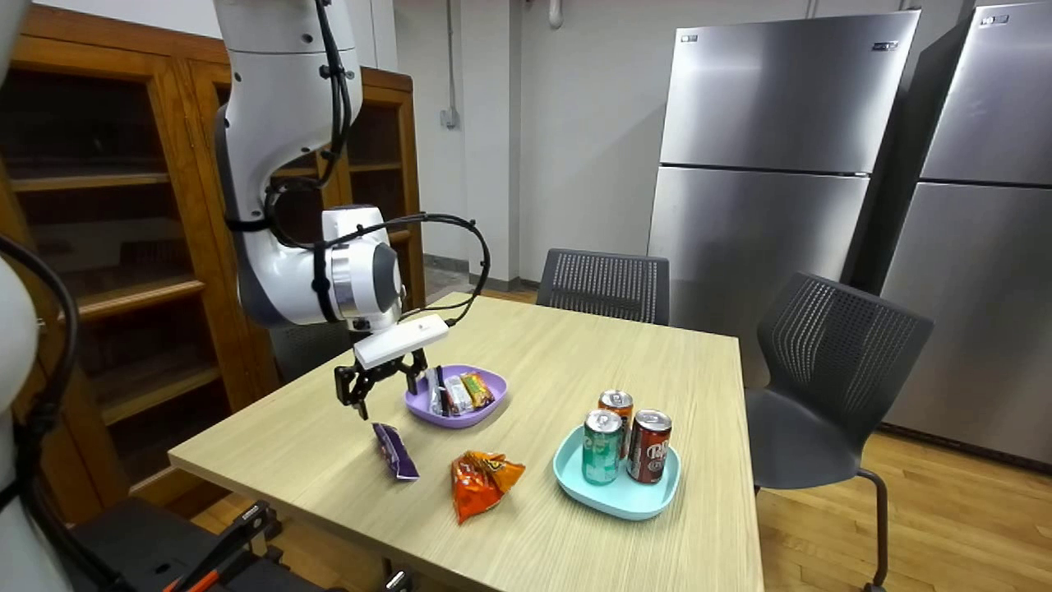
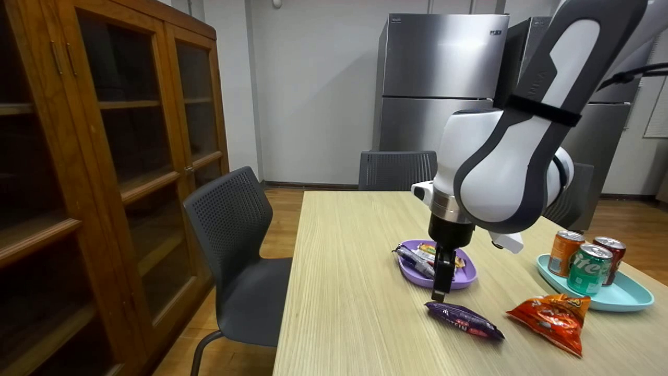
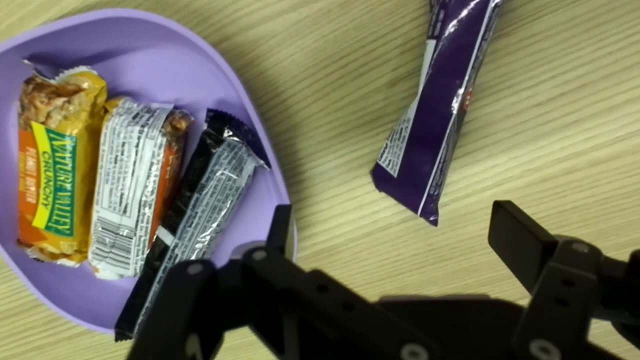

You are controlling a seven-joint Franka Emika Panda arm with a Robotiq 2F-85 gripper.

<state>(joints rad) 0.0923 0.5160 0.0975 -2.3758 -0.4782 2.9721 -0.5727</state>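
My gripper point(image 1: 388, 400) is open and empty above the table. In the wrist view its fingers point(image 3: 392, 220) are wide apart, with bare wood between them. A dark purple wrapped bar point(image 3: 440, 110) lies on the table just beyond the fingertips; it also shows in both exterior views point(image 1: 396, 452) point(image 2: 464, 319). A light purple bowl point(image 3: 165, 65) is beside the gripper, and the left finger overlaps its rim in the wrist view. In the bowl lie a yellow-orange bar point(image 3: 55, 175), a white-backed bar point(image 3: 130, 190) and a black-and-silver bar point(image 3: 215, 195).
An orange-red snack bag point(image 1: 477, 485) lies on the table near the purple bar. A turquoise tray point(image 1: 575, 485) holds a green can point(image 1: 602, 448), a dark red can point(image 1: 650, 448) and an orange can point(image 2: 566, 253). Grey chairs point(image 1: 604, 284) stand around the table.
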